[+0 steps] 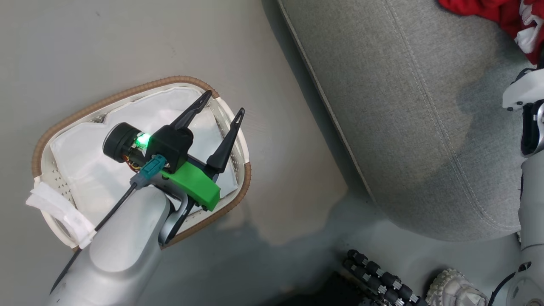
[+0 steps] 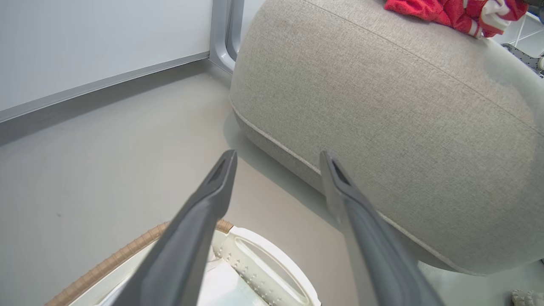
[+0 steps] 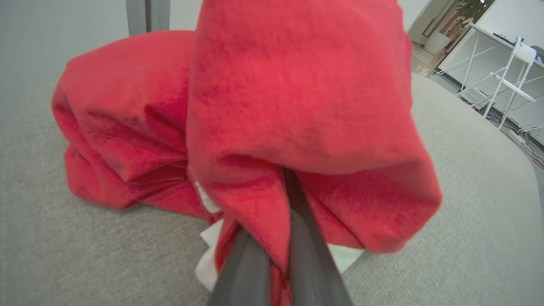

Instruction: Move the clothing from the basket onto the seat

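Clothing [image 3: 297,106] clamped in right gripper [image 3: 272,250], resting on seat [image 3: 467,191]; left gripper [image 1: 225,102] spread, empty, above basket [image 1: 140,87] beside seat.

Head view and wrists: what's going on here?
The right gripper is shut on bright red soft fabric clothing over the large light-grey upholstered seat, beside another red bundle lying there. The left gripper hangs open above the small oval white plastic basket, where the white cloth liner shows and no red.

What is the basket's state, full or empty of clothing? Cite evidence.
Empty where visible: the basket shows a bare white liner beneath the left gripper; the red clothing sits on the seat.
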Robot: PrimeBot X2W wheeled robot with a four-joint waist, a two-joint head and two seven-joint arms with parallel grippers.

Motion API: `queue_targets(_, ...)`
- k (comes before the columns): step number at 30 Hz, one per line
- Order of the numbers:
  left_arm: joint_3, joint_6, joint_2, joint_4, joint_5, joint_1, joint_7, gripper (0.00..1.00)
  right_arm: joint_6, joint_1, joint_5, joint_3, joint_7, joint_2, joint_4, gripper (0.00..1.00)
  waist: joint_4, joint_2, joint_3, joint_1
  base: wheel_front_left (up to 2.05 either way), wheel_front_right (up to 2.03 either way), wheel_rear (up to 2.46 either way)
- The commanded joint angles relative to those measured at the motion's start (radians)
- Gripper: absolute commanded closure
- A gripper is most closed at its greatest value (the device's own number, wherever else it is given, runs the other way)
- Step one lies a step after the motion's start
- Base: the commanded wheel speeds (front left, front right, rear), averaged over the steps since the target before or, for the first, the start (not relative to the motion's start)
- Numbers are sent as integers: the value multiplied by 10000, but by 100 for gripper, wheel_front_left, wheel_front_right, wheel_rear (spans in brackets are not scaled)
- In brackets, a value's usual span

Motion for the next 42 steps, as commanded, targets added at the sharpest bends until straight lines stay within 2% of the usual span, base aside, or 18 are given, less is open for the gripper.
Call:
queue_targets(1,26,3,-48,1,72,-118,4,0,-15,337,117,-24,-2,42,-282,0,-176,-1,-306,-1,0,0,0)
queue_targets(15,-57,3,-956,2,-74,819,6,0,-15,2932,741,267,0,429,-3012,0,-173,-1,-2516,-1,0,0,0)
queue_targets(20,52,3,-1277,-18,-37,1185,6,0,-15,3520,862,605,0,626,-3660,0,104,-1,-3315,-1,0,0,0)
queue_targets(25,289,3,-1571,48,-65,1581,6,0,-15,3907,1068,1285,0,609,-3709,0,565,-1,-4089,-1,0,0,0)
queue_targets(31,1123,3,-1781,160,93,2181,4,0,-15,4243,1328,1959,0,678,-3664,0,1199,-1,-4859,-1,0,0,0)
queue_targets(42,3516,5,-1902,389,857,3352,4,0,-15,4573,1609,3185,0,855,-2738,0,2623,-1,-5763,-1,0,0,0)
